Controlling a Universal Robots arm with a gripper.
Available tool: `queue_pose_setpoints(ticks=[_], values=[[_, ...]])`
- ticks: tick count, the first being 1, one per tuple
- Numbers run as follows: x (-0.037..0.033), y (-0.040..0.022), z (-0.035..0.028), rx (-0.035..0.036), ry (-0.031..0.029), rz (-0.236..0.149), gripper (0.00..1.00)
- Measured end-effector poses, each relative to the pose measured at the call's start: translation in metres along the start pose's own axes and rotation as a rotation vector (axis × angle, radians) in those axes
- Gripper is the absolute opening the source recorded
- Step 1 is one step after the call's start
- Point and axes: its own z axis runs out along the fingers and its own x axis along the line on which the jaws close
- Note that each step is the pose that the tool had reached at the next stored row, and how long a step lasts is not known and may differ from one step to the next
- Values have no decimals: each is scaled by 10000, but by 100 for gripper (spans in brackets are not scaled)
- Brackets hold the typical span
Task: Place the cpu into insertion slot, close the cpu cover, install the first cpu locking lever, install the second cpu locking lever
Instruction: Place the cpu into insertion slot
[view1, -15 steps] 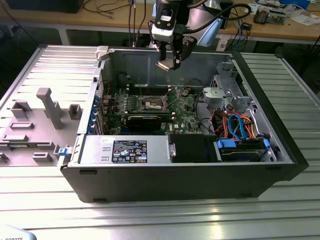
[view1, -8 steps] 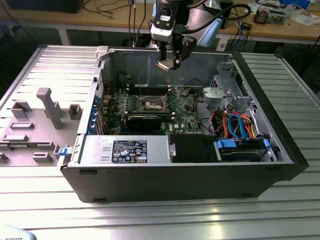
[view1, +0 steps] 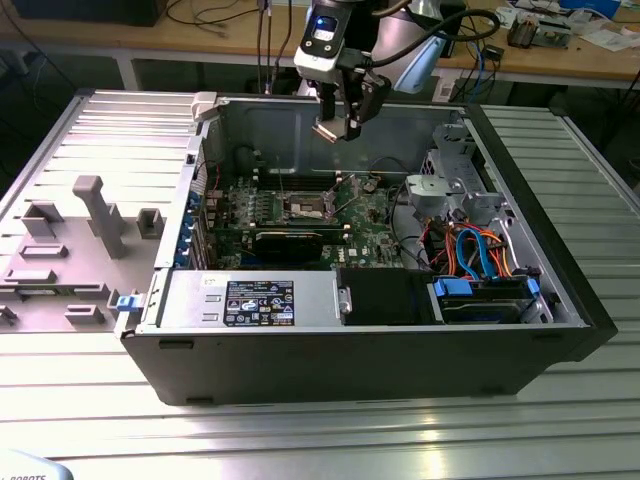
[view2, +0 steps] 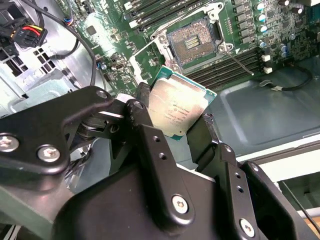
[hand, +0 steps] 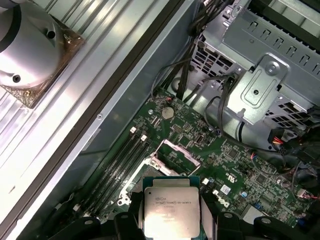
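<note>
My gripper (view1: 340, 128) hangs above the open computer case, near its back wall, and is shut on the cpu (view1: 328, 131). In both wrist views the cpu (view2: 177, 107) (hand: 171, 206) is a square chip with its silver top showing, pinched at two opposite edges by the black fingers (view2: 145, 102). The insertion slot (view2: 195, 42) (view1: 307, 207) lies bare on the green board below, its dark pin field exposed. The cpu cover (hand: 181, 149) stands swung up at the slot's edge. A thin wire lever (view2: 241, 61) juts out beside the slot.
A grey drive cage (view1: 450, 180) with orange and blue cables (view1: 480, 250) fills the case on the exterior view's right. The power supply (view1: 255, 300) sits along the front. A round coin battery (hand: 169, 113) and long memory slots (hand: 120, 170) flank the slot. A grey fixture tray (view1: 70, 250) lies outside.
</note>
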Motion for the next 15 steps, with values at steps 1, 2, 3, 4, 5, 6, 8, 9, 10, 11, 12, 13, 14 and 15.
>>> queue_pose_setpoints(ticks=[1,2,3,4,5,6,8,9,10,11,12,13,14,15], values=[[0,0,0,0,-1,16,54],[0,0,0,0,-2,25,54],[0,0,0,-1,-3,37,54],[0,0,0,-1,-5,54,54],[0,0,1,-3,-12,135,54],[0,0,0,-4,-17,194,54],[0,0,1,-7,-33,379,54],[0,0,1,-9,-42,481,54],[0,-1,1,-14,-59,678,54],[0,0,2,-17,-77,866,54],[5,-7,4,-18,-86,977,54],[11,-16,4,-18,-92,1026,54],[15,-21,9,-22,-101,1142,54],[15,-21,12,-25,-112,1266,54]])
